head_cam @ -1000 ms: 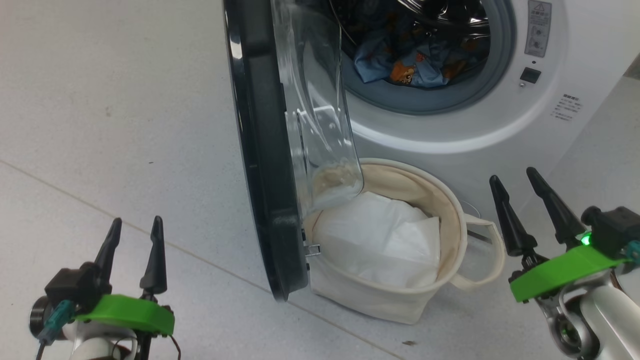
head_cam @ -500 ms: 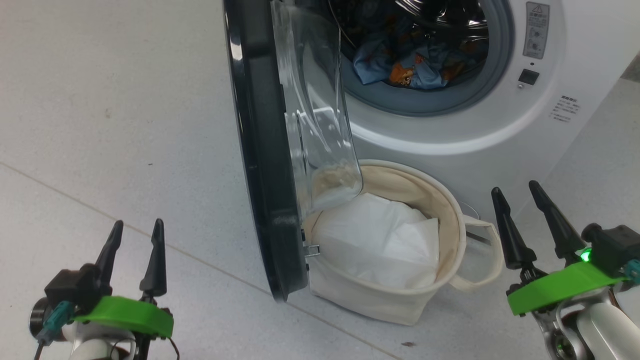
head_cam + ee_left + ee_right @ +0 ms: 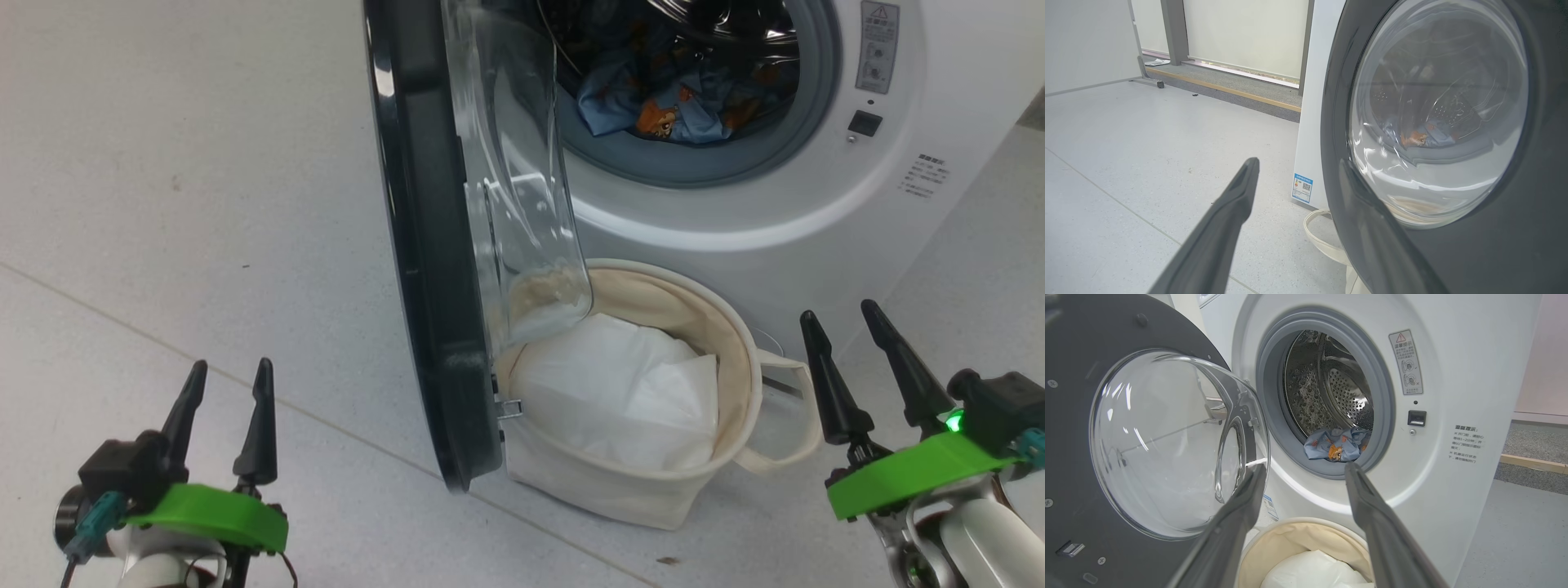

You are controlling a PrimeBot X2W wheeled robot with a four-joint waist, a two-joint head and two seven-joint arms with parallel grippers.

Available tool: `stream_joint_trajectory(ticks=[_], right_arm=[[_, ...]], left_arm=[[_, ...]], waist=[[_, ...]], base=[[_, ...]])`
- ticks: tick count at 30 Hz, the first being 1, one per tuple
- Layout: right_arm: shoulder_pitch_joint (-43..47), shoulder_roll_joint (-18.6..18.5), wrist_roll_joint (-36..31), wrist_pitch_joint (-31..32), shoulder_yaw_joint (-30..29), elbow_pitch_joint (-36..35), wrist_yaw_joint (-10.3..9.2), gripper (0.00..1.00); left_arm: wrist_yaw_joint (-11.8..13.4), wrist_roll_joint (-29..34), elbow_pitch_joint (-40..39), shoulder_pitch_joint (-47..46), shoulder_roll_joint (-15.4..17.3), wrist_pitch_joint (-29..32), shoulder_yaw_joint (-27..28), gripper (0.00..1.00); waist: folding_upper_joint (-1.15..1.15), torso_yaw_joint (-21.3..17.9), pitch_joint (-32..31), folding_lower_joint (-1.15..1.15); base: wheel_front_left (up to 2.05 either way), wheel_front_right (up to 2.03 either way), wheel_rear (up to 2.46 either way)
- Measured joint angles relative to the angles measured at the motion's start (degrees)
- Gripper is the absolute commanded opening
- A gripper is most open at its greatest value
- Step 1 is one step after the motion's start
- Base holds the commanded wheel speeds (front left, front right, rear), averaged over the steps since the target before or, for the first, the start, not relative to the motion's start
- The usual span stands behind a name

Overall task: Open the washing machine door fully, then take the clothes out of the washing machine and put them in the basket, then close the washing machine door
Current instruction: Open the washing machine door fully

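The clothes (image 3: 678,102) lie low in the washer (image 3: 816,212); its door (image 3: 424,245) stands swung out beside the basket (image 3: 596,490). The basket sits on a pale grey speckled floor (image 3: 163,163) with thin lines. I see my left gripper (image 3: 230,367) and right gripper (image 3: 838,310) with fingers apart, empty.
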Motion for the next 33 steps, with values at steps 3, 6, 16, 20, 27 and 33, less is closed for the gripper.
stream_joint_trajectory(ticks=[3, 6, 16, 20, 27, 33], right_arm=[[0.0, 0.0, 0.2, 0.0, 0.2, 0.0, 0.0, 1.0], [0.0, 0.0, 0.3, 0.0, 0.3, 0.0, 0.0, 1.0], [0.0, 0.0, 0.6, 0.0, 0.2, 0.4, 0.0, 1.0], [0.0, 0.1, 0.9, 0.0, 0.0, 0.4, 0.0, 1.0], [0.0, 0.4, 1.5, 0.0, -0.1, 0.4, 0.0, 1.0], [0.0, 0.7, 1.5, 0.0, -0.1, 0.4, 0.0, 1.0]], left_arm=[[0.0, -0.2, 0.0, 0.0, 0.0, 0.0, -0.4, 1.0], [0.1, -0.4, 0.0, 0.0, 0.0, 0.1, -0.7, 1.0], [-0.4, -3.1, -3.9, 0.0, 0.0, 0.5, -2.5, 0.0], [-0.7, -4.3, -9.3, 0.0, 0.0, 0.4, -4.9, 0.0], [-1.1, -5.1, -21.0, 0.1, 0.0, 0.5, -9.7, 0.0], [-1.1, -5.0, -30.8, 0.1, -0.1, 0.7, -12.3, 0.0]], waist=[[0.0, 0.0, -0.1, 0.0], [0.0, 0.1, -0.1, 0.0], [0.0, 0.1, -0.3, 0.0], [0.0, 0.2, -0.7, 0.0], [0.0, 0.5, -1.7, 0.0], [0.0, 0.2, -2.0, 0.0]], base=[[0.0, 0.0, 0.0], [0.0, 0.0, 0.0], [0.0, 0.0, 0.0], [0.0, 0.0, 0.0], [0.0, 0.0, 0.0], [0.0, 0.0, 0.0]])
